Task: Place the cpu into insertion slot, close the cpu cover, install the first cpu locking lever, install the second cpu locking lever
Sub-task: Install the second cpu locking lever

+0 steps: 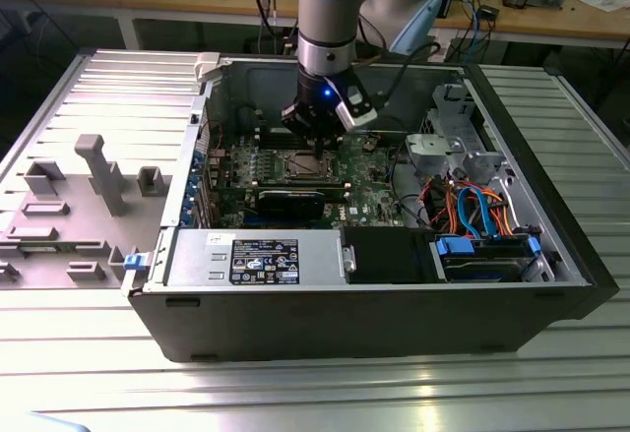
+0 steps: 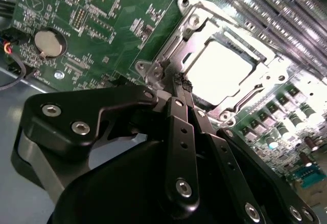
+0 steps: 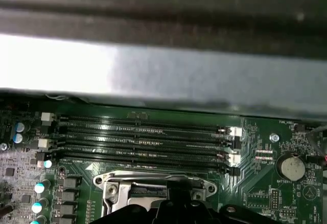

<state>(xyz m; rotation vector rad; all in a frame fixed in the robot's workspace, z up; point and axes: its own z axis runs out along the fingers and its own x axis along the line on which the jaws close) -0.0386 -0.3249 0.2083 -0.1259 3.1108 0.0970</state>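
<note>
Arm pose: the arm (image 1: pixel 333 4) is coming down from the top centre of the exterior view, standing nearly upright, its wrist reaching into the open computer case (image 1: pixel 374 304) lying on the ribbed metal surface (image 1: pixel 295 393).
Gripper: the gripper (image 1: pixel 320 139) is hanging just above the middle of the green motherboard (image 1: pixel 369 171); a blue light is glowing on the wrist above it.
Jaws: in the second wrist view the gripper (image 2: pixel 182 82) is showing its two black fingers (image 2: pixel 180 132) lying pressed together, tips narrowed to a point with nothing visible between them.
Tip position: the closed tips are sitting at the near edge of the socket frame, beside a small silver tab; I cannot tell whether they are touching it.
Cpu: the cpu (image 2: pixel 218 71) is lying flat in the insertion slot (image 2: pixel 255 89), its bright metal top glaring in the right centre of the second wrist view.
Cpu cover: the cpu cover (image 2: pixel 171 53) is lying down around the chip, its window framing the top.
Second wrist view extras: a round coin battery (image 2: pixel 49 43) is sitting at the upper left.
First wrist view extras: long black memory slots (image 3: pixel 143 140) are running across the middle, the case wall (image 3: pixel 163 76) is spanning the upper half, and the slot frame (image 3: pixel 110 183) is peeking out at the bottom centre.
Exterior view extras: a grey tray (image 1: pixel 79 196) is lying at the left, and blue and orange cables (image 1: pixel 472 211) are bunching at the right of the case.
</note>
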